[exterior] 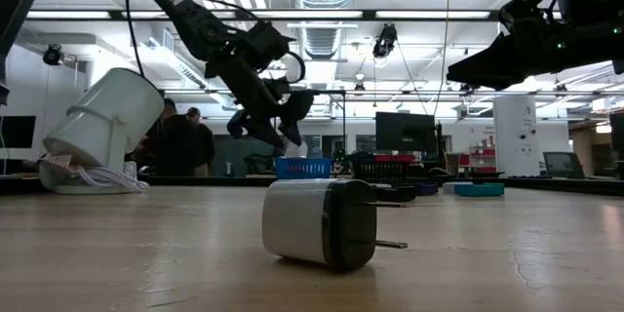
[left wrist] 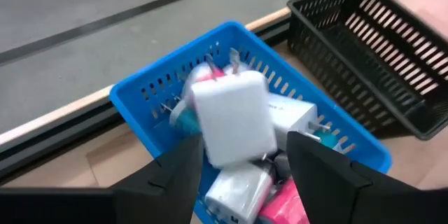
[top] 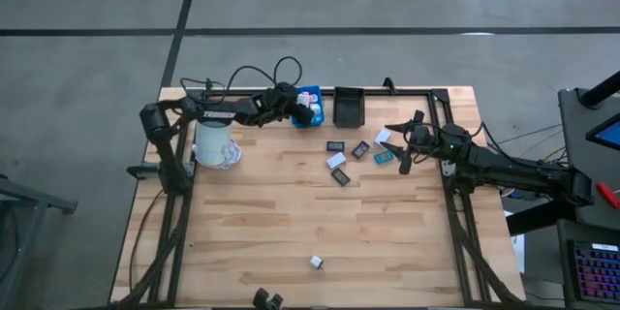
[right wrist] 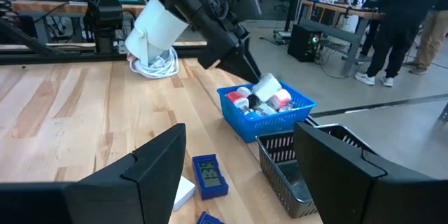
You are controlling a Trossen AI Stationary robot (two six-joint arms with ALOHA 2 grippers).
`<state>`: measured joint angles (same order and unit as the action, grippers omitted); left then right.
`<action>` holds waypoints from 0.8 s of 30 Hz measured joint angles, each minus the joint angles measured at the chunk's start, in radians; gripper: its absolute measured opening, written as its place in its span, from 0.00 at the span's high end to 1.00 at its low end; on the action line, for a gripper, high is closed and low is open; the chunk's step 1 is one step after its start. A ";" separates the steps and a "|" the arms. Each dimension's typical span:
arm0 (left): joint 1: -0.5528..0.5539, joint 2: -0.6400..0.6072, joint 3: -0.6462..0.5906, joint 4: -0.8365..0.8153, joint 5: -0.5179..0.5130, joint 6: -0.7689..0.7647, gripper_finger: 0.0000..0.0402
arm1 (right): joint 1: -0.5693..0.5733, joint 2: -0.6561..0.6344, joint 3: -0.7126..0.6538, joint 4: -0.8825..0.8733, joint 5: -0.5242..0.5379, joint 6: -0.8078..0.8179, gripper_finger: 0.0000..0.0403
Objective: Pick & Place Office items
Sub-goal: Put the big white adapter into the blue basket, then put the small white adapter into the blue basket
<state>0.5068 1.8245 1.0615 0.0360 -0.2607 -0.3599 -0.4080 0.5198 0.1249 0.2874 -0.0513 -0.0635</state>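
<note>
The left gripper [left wrist: 241, 157] hovered directly over the blue slatted plastic bin [left wrist: 150, 87], its parted fingers flanking a white cube-like charger block [left wrist: 234, 115] above the bin's pile, while the partly open right gripper [top: 411, 141] waited well apart

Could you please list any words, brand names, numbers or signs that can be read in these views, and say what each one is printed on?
"TROSSEN": white letters along the left arm in the high view.
"OSSEN": the end of the same name on that arm's link in the low view; the start is cut off.
Small blue item by the right gripper: its face shows marks, too small to read.
Nothing else is legible.
</note>
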 joint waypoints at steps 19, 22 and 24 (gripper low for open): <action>0.003 0.004 0.012 0.000 0.045 -0.004 0.48 | 0.000 0.000 0.000 0.000 0.000 0.000 0.36; 0.002 -0.013 0.018 -0.007 0.061 -0.004 0.48 | 0.000 0.000 0.000 0.000 0.000 0.000 0.36; -0.004 -0.032 0.024 -0.010 0.069 -0.004 0.48 | 0.000 0.000 0.000 0.000 0.000 0.000 0.36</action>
<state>0.5032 1.7920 1.0854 0.0258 -0.1921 -0.3637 -0.4084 0.5198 0.1249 0.2878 -0.0513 -0.0635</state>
